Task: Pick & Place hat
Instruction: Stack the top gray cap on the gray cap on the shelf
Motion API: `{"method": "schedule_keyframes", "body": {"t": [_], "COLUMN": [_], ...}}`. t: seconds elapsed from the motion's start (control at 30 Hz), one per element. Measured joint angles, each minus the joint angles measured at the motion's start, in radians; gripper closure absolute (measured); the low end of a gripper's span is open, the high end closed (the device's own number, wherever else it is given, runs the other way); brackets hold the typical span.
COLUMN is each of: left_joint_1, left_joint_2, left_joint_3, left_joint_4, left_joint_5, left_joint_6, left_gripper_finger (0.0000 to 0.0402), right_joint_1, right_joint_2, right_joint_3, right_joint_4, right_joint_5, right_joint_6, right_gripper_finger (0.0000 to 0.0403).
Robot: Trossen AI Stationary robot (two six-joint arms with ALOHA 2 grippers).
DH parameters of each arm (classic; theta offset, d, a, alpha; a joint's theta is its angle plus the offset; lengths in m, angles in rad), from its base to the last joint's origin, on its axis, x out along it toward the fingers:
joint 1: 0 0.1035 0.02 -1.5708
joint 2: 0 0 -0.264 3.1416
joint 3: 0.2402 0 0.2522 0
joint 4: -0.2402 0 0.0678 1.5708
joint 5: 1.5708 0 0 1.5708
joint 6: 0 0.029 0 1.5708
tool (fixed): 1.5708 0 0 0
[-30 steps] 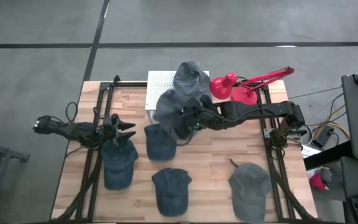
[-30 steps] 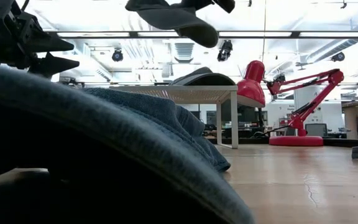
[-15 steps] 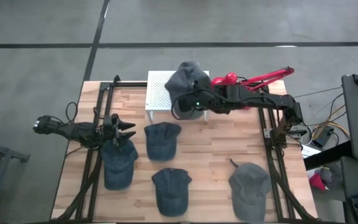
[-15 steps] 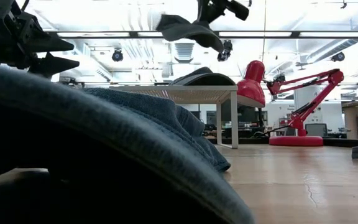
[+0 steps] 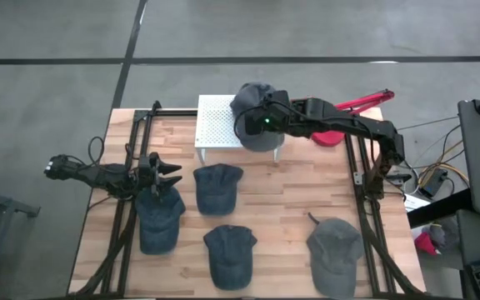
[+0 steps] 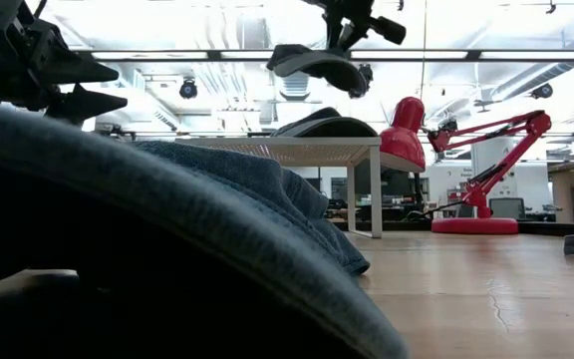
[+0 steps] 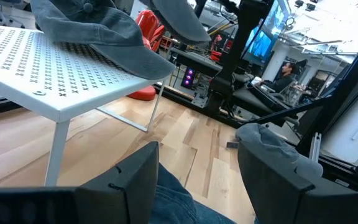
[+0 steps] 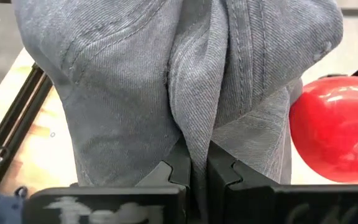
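The left gripper (image 5: 167, 172) waits at the left of the high view, its fingers spread apart and empty, above a denim cap (image 5: 157, 218) lying on the table (image 5: 290, 208). Moving rightward, more caps rest on the wood: one (image 5: 215, 187) near the centre, another (image 5: 228, 254) at lower centre and a grey one (image 5: 334, 244) at lower right. Up at top centre stands a white perforated stand (image 5: 215, 125) with a grey cap (image 7: 98, 31) lying on it. Just over its right edge the right gripper (image 5: 267, 123) hangs, pinched tight on a fold of the grey hat (image 8: 191, 81), held in the air (the low view shows it well clear of the stand). The red lamp (image 5: 340, 112) sits just beyond, upper right.

The hat looks light, soft and floppy: it drapes either side of the pinch. A grip on bunched crown fabric seems secure, though the cloth will likely slump when set down.
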Motion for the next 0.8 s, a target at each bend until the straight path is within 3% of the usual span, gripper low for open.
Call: {"method": "schedule_keyframes", "body": {"t": [0.8], "left_joint_1": [0.0], "left_joint_2": [0.0], "left_joint_3": [0.0], "left_joint_4": [0.0], "left_joint_5": [0.0], "left_joint_6": [0.0], "left_gripper_finger": [0.0179], "right_joint_1": [-0.077], "right_joint_2": [0.01], "right_joint_3": [-0.081], "right_joint_4": [-0.017], "right_joint_5": [-0.003], "right_joint_6": [0.045], "right_gripper_finger": [0.039]}}
